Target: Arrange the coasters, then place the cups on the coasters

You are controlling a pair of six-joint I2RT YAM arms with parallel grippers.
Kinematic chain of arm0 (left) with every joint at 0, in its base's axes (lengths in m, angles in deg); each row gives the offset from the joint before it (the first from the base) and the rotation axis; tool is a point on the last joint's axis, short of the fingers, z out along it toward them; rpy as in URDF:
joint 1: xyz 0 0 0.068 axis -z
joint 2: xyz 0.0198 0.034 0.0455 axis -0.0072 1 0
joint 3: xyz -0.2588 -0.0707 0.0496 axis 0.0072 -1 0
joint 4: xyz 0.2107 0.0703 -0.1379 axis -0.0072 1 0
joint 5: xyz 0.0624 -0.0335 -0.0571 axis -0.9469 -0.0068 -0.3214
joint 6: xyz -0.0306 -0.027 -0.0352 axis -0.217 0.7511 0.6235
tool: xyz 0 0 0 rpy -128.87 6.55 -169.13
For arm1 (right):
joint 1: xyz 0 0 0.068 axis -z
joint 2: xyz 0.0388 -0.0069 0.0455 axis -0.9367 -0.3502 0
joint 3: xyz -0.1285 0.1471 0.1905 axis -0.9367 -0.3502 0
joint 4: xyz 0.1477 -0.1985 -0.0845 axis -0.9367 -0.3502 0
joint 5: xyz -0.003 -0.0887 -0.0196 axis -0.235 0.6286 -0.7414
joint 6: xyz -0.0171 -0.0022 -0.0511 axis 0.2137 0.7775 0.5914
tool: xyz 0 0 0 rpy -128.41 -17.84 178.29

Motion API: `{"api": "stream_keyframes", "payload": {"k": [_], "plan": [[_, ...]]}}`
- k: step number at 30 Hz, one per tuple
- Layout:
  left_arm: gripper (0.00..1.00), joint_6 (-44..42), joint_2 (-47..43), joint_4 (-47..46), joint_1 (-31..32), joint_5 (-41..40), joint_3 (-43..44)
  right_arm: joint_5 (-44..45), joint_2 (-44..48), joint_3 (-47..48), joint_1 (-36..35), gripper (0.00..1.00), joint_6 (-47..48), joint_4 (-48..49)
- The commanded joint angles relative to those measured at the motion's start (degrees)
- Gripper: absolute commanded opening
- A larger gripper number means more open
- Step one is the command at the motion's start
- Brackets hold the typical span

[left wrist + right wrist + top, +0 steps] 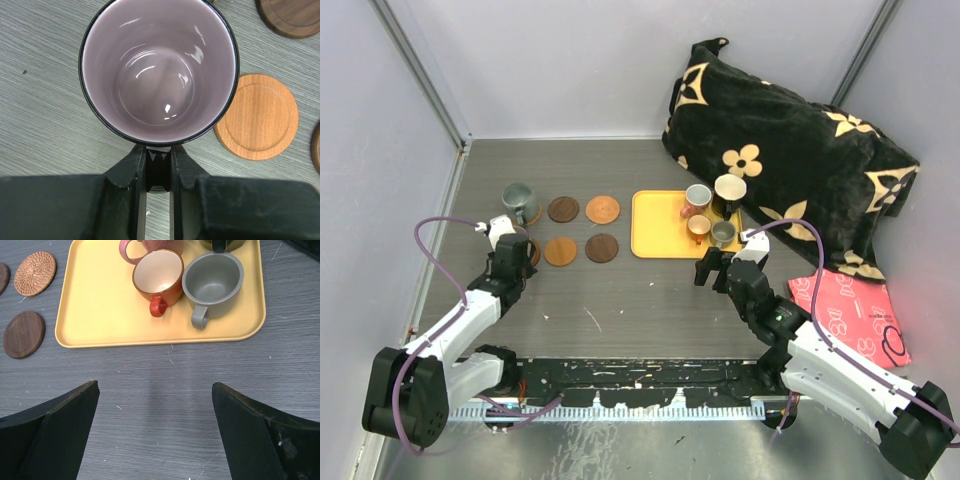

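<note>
My left gripper is shut on the handle of the grey-green mug with a purple inside, which stands upright over the table's left side; what lies under it is hidden. An orange wooden coaster lies just right of it. In the top view my left gripper is at the left end of two rows of coasters: dark brown, copper, orange, dark brown. The grey-green mug stands at the back row's left end. My right gripper is open and empty, just in front of the tiny orange cup and tiny grey cup.
The yellow tray holds the orange and grey cups, a copper-pink cup and a black cup with cream inside. A black flowered cushion lies at the back right and a pink packet at the right.
</note>
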Motion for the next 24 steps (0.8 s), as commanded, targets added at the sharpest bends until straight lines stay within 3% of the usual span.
{"api": "stream_keyframes", "payload": {"k": [1, 10, 18, 24], "plan": [[0.16, 1.0, -1.8, -2.5, -0.2, -1.3, 3.4, 0.6, 1.1, 0.0, 0.1, 1.0, -0.4, 2.7], [0.23, 1.3, -2.2, -1.8, -0.2, -1.8, 3.2, 0.6, 1.6, -0.1, 0.0, 1.0, -0.5, 2.6], [0.35, 1.5, -2.0, -1.1, -0.3, -1.9, 3.6, 0.5, 1.8, 0.0, 0.1, 1.0, -0.4, 2.7], [0.37, 2.5, -3.0, 0.8, -0.2, -2.3, 3.4, 0.5, 2.1, 0.1, 0.1, 1.0, -0.5, 2.5]]}}
